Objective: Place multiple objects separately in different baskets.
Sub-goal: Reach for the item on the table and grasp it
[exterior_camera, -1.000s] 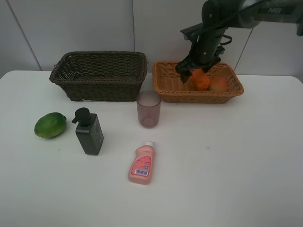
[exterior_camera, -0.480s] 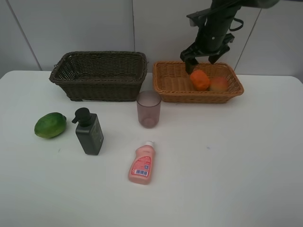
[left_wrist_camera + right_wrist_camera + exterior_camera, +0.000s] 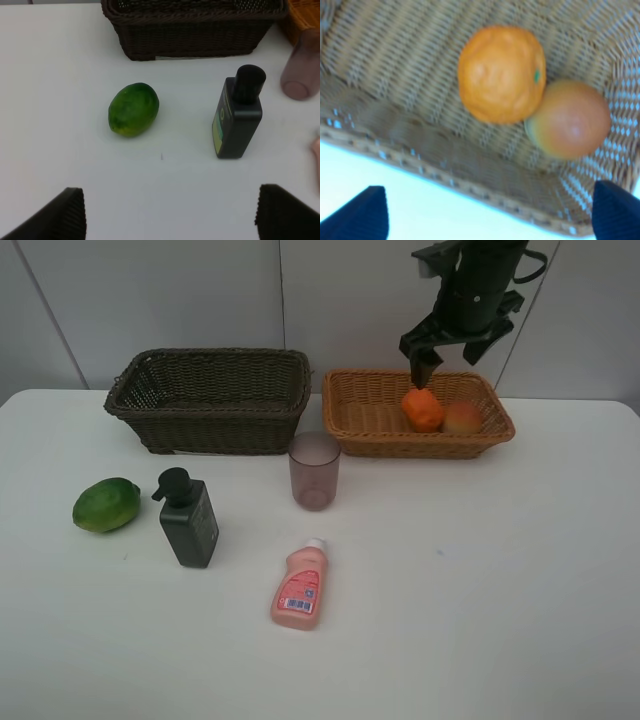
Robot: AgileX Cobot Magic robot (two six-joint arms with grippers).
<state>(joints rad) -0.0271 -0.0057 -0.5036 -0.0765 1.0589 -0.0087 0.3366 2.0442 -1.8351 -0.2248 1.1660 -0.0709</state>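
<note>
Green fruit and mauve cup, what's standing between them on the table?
The dark green pump bottle stands upright between them; the exterior high and left wrist views both show it.

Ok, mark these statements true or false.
The round orange and the red-yellow peach touch inside the light tan wicker basket. True.
The green round fruit is in the dark brown wicker basket. False: it lies on the white table, outside that basket.
The pink white-capped bottle stands upright. False: it lies on its side.
The right gripper clamps the orange. False: it hangs open above it.
The translucent mauve cup stands upright. True.
</note>
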